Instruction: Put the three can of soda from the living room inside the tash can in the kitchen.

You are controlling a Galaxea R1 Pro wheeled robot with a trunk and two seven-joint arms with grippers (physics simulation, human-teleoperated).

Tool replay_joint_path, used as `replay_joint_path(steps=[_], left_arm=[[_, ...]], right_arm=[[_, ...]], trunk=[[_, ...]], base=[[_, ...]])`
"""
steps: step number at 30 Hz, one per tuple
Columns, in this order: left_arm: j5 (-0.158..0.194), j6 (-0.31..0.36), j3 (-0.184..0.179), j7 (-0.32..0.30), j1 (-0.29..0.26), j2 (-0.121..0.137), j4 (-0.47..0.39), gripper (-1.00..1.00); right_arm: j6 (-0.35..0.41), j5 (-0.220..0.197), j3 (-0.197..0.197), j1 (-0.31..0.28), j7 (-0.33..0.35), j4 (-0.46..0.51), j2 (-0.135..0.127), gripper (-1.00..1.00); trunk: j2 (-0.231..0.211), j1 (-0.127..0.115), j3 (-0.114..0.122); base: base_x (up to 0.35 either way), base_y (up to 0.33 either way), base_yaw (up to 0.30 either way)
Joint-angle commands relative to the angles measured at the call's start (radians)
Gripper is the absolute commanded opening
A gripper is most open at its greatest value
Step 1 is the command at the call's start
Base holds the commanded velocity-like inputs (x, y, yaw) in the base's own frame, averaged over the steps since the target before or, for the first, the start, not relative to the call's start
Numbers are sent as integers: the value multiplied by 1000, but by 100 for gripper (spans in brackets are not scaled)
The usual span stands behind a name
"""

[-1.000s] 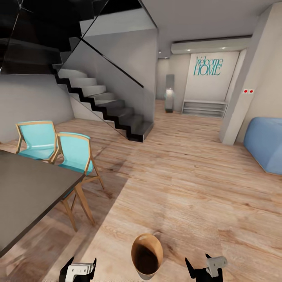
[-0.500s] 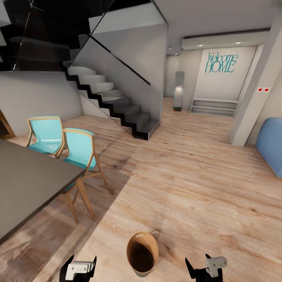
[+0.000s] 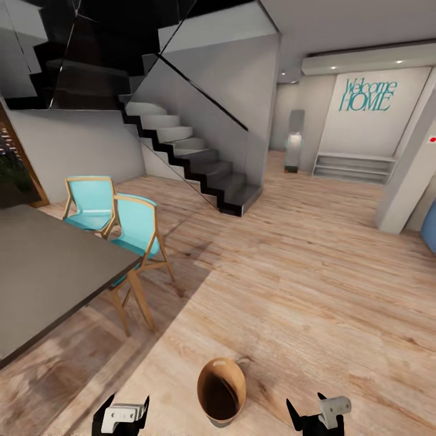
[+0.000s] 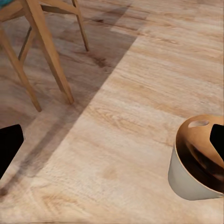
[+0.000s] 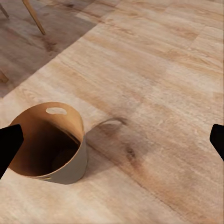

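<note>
The soda cans are out of view. A round bin (image 3: 222, 362) with a pale outer wall and a brown inside stands upright on the wood floor just ahead of me, between my two arms. My left gripper (image 3: 124, 418) hangs low at the bin's left, open and holding nothing. My right gripper (image 3: 318, 415) hangs at the bin's right, also open and holding nothing. In the left wrist view the bin (image 4: 184, 179) sits by one dark fingertip (image 4: 9, 144)'s opposite side. The right wrist view looks into the bin (image 5: 70, 175), whose inside looks dark and bare.
A grey table (image 3: 42, 272) and two turquoise chairs (image 3: 136, 227) stand to the left. Dark stairs (image 3: 194, 157) rise behind them. A hallway with a "Welcome HOME" sign (image 3: 366, 94) lies far ahead. A blue sofa edge (image 3: 431, 236) and a pillar (image 3: 406, 194) are at right.
The whole head view has swung left: stairs, sign and chairs slid rightward and the blue sofa has nearly left the picture. The bin and both grippers keep their places.
</note>
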State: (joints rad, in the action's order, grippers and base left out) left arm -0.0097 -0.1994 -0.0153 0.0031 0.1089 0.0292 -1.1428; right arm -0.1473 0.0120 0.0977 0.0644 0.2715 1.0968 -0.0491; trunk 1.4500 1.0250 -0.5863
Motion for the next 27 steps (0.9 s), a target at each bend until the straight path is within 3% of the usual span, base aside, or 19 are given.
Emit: replay_joint_path(steps=[1, 27], left_arm=[[0, 0, 0, 0, 0, 0, 0, 100], [0, 0, 0, 0, 0, 0, 0, 100]], right_arm=[[0, 0, 0, 0, 0, 0, 0, 100], [0, 0, 0, 0, 0, 0, -1, 100]], trunk=[[0, 0, 0], [0, 0, 0]], base=[[0, -60, 248], [0, -9, 256]])
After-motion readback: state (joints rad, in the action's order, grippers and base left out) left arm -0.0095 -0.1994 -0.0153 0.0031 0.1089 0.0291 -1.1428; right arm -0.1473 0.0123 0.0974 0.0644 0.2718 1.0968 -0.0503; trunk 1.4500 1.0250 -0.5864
